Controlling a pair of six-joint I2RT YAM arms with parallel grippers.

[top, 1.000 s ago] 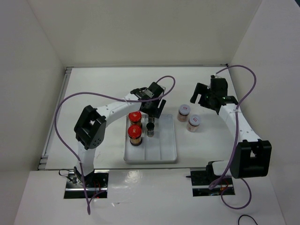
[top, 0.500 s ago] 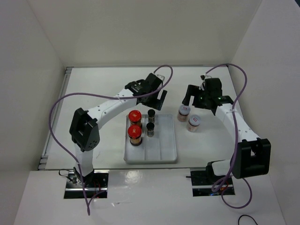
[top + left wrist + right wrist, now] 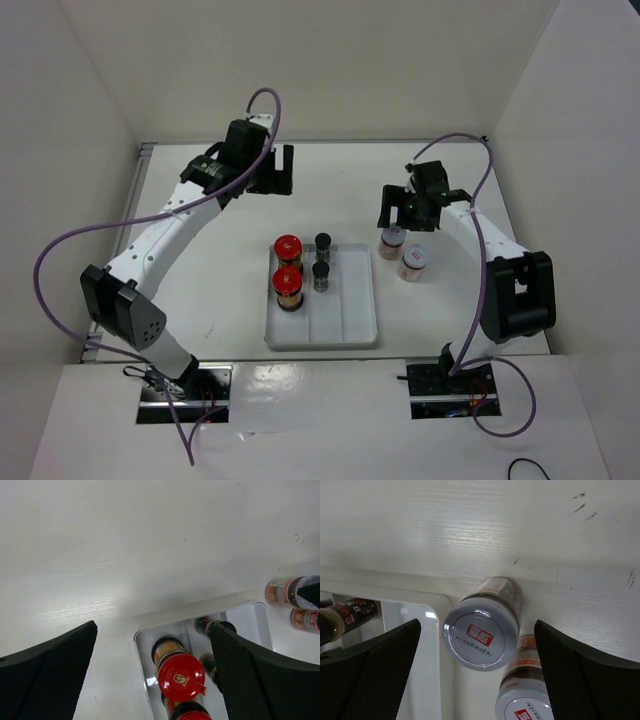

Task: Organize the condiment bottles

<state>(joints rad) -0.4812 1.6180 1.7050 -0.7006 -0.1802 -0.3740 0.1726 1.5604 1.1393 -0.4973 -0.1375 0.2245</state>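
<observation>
Pale-lidded pinkish jar (image 3: 481, 636) stood just right of the white tray (image 3: 350, 325), under the right gripper (image 3: 408, 212), whose jaws were wide apart and empty. It should descend centred, not bumping the neighbouring jar (image 3: 525, 705); the left gripper (image 3: 272, 170) hung released too, well apart

Left arm (image 3: 165, 225) and right arm (image 3: 478, 232): white links, black joint housings (image 3: 130, 310), looping purple cables (image 3: 455, 137), black mesh-textured fingers (image 3: 50, 665).
</observation>
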